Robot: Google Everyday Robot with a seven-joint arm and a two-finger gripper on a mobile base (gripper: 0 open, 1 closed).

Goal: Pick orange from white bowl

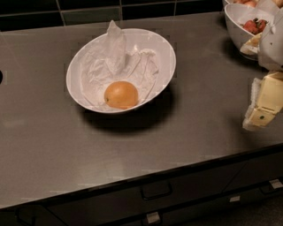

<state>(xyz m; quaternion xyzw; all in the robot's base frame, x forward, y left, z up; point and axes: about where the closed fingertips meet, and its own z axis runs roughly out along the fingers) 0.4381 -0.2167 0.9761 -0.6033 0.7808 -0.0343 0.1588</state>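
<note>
The orange (120, 94) lies in the large white bowl (164, 53), near its front rim, on crumpled white paper. The bowl stands on a dark grey counter (53, 141). My gripper (264, 105) is at the right edge of the camera view, well to the right of the bowl and above the counter's front right part. It is cream-coloured and touches nothing.
A smaller white bowl with red fruits (247, 20) stands at the back right, just behind my arm. Dark tiles (88, 11) line the wall behind the counter. Drawers with handles (155, 192) sit below the counter's front edge.
</note>
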